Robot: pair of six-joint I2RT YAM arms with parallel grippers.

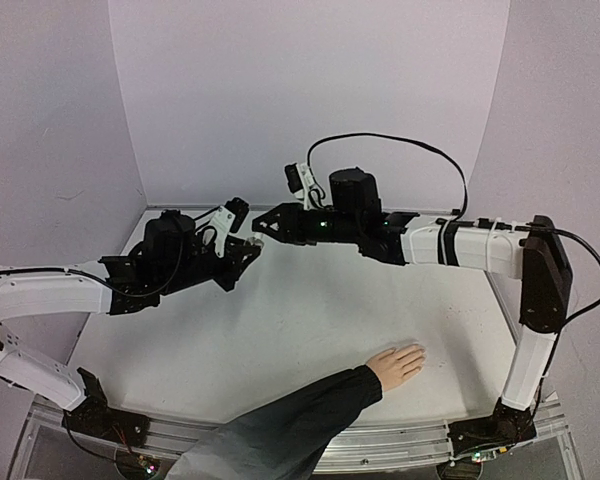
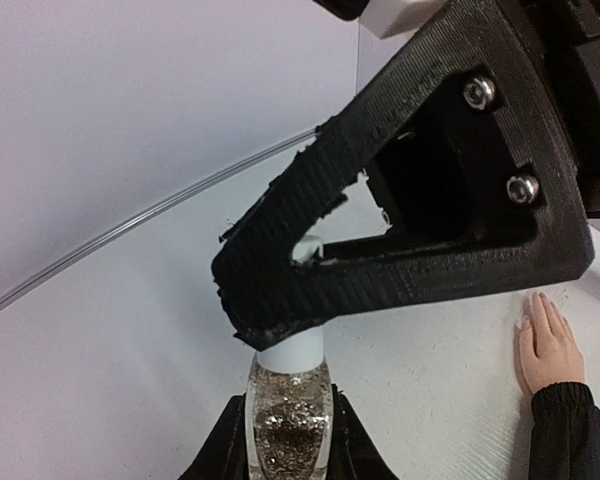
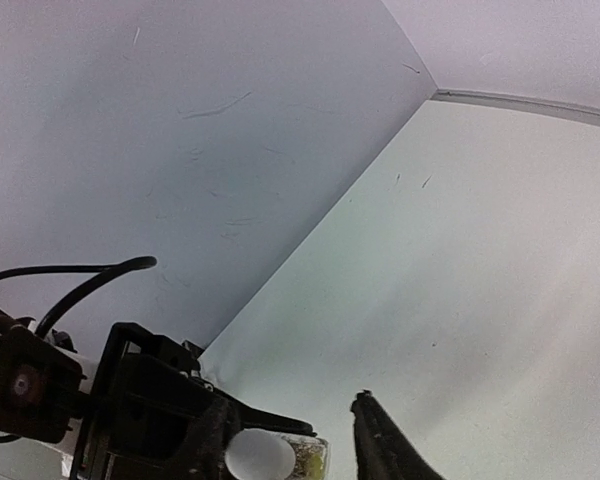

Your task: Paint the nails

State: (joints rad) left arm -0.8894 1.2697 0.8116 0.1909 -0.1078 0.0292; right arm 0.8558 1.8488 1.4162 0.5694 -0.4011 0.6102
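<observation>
Near edge: a black sleeve point(image 1: 280, 425) comes in over the front of the white table point(image 1: 280, 330). It ends at a pale hand point(image 1: 398, 363), right of centre and on the right arm's side.

The hand lies flat, palm down. Its fingers are straight and pressed close together, with the thumb only slightly apart.

The nails point(image 2: 527, 322) show in the left wrist view as small pale tips at the finger ends. From above they are too small to make out. Both grippers are well apart from the hand, over the middle of the table.

Mid-table: the left gripper point(image 1: 246, 248) is clamped on a small clear bottle point(image 2: 290, 425) with glittery contents. The bottle's white cap point(image 2: 292, 352) points out past the fingertips toward the right arm.

The right gripper point(image 1: 261, 229) meets the left one tip to tip. Its jaws stand apart and straddle the cap. In the right wrist view the cap sits against one finger point(image 3: 208, 440), with a clear gap to the other. The cap is on the bottle.

Far: a plain pale wall point(image 1: 310, 90) stands behind both arms, meeting the table at its back edge.
</observation>
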